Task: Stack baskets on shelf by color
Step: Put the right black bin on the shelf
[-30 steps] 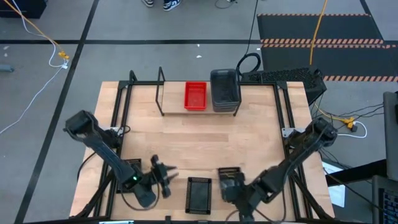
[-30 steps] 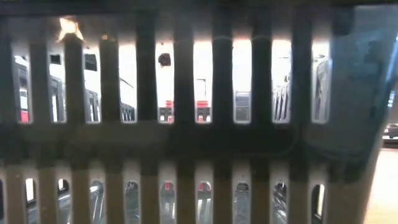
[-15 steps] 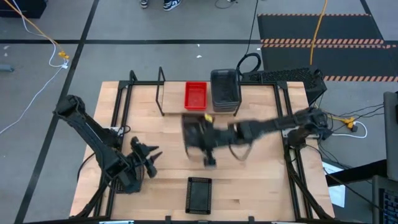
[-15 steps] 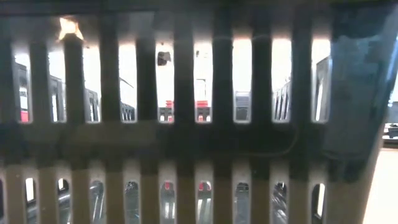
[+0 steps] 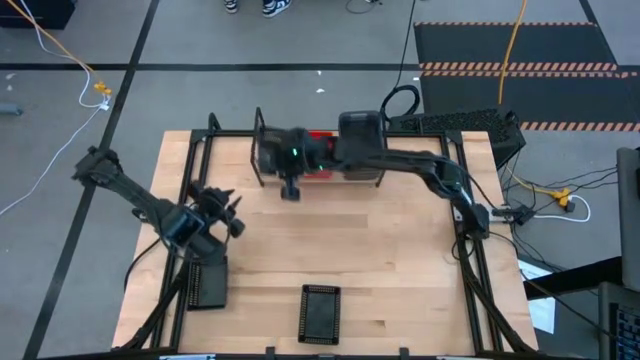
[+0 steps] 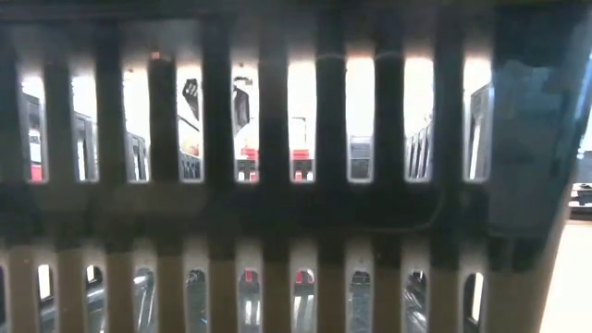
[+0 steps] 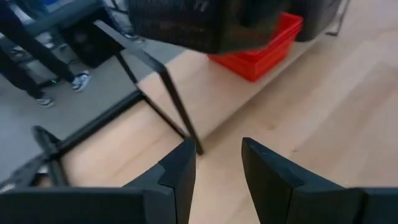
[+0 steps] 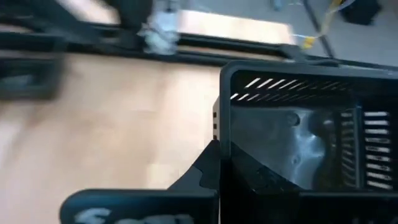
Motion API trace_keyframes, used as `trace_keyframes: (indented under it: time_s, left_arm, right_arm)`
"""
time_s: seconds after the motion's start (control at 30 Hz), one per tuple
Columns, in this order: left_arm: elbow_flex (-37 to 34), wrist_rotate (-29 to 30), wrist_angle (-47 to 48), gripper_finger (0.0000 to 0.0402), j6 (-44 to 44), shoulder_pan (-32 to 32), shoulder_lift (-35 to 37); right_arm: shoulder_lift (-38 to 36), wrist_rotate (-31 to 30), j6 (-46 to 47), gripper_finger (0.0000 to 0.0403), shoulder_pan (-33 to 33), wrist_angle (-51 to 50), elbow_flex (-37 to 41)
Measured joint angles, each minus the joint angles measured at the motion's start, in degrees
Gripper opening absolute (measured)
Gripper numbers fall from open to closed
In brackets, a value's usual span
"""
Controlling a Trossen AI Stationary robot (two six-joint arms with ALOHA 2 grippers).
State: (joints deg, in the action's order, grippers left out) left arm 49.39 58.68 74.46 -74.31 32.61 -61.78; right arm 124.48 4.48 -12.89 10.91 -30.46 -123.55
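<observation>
the right gripper (image 5: 290, 170) reaches across the far side of the table to the shelf (image 5: 258, 150), carrying a black basket (image 5: 278, 150) over the shelf's left end. in the right wrist view that basket (image 8: 298, 137) fills the frame beside the gripper's dark finger (image 8: 211, 171), which is clamped on the basket's rim, so the fingers are closed down on the wall of the basket; whether the basket touches the shelf or hangs just above it cannot be told. beside it on the shelf sits a red basket (image 5: 320, 150), partly hidden by the arm, and to the right of that a stack of grey baskets (image 5: 362, 140) fills the right end. from the left wrist view the carried black basket (image 7: 205, 22) shows above the thin upright post of the shelf (image 7: 177, 106), with the red basket (image 7: 261, 53) behind and beside it on the wooden shelf. the left gripper (image 5: 222, 205) hovers over the left part of the table, well apart from the shelf, and its two fingers (image 7: 180, 177) stand a narrow gap apart with nothing between them. another black basket (image 5: 320, 312) lies alone near the table's front edge, in the middle, and a dark flat piece that could be a further basket (image 5: 207, 285) lies at the front left by the left arm's base, too dim to name for sure. the low view is almost wholly blocked by the slotted wall of a basket (image 6: 277, 213) standing right against the lens.
</observation>
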Motion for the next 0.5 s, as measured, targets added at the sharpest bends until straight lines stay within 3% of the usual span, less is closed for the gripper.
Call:
trace_keyframes:
  time_s: [0.23,0.5]
  left_arm:
    - [0.0,0.4,2.9,0.0133,8.5,-5.5,4.4]
    - [0.0,1.9,3.4,0.0133,17.8,-13.2,8.9]
  right_arm:
    - [5.9,-0.1,-1.4,0.0,5.5,-0.8,-4.3]
    - [10.3,0.1,-1.4,0.0,5.6,4.5,-4.3]
